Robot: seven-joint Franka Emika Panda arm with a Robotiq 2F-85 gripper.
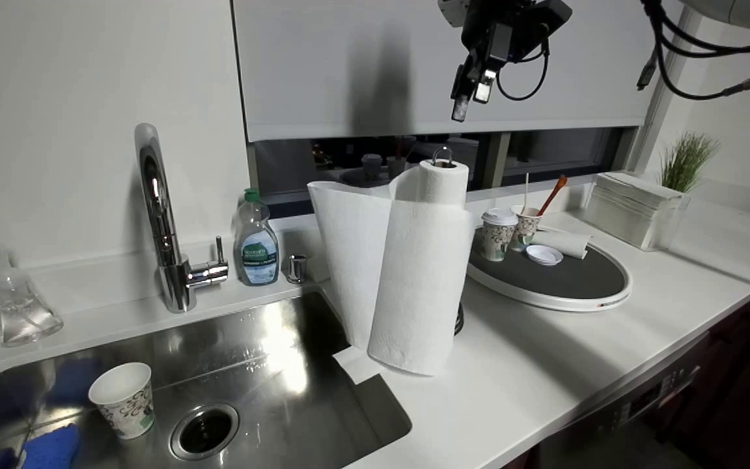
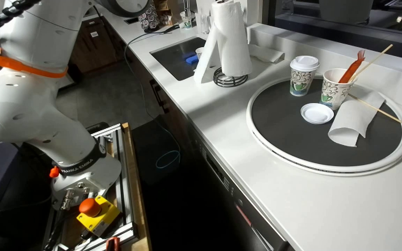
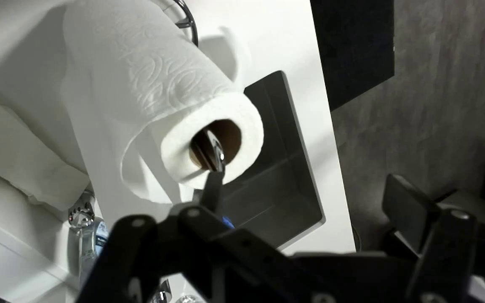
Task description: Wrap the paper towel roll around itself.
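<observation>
The white paper towel roll (image 1: 424,280) stands upright on a black wire holder (image 2: 229,78). It shows in both exterior views and the wrist view (image 3: 162,71). A loose sheet (image 1: 352,254) hangs off the roll on the sink side. It flares away from the roll, with its lower edge near the sink rim; it also shows in an exterior view (image 2: 208,57). The holder's metal loop (image 1: 442,155) rises from the core. My gripper (image 1: 471,98) is above the roll, apart from it. In the wrist view its fingers (image 3: 312,200) are wide apart with nothing between them.
The sink (image 1: 271,365) with a paper cup (image 1: 124,400) lies beside the roll. A soap bottle (image 1: 258,244) and faucet (image 1: 163,221) stand behind it. A round turntable (image 2: 291,139) holds cups and a curled towel piece (image 2: 352,118). Another towel piece (image 2: 265,54) lies by the wall.
</observation>
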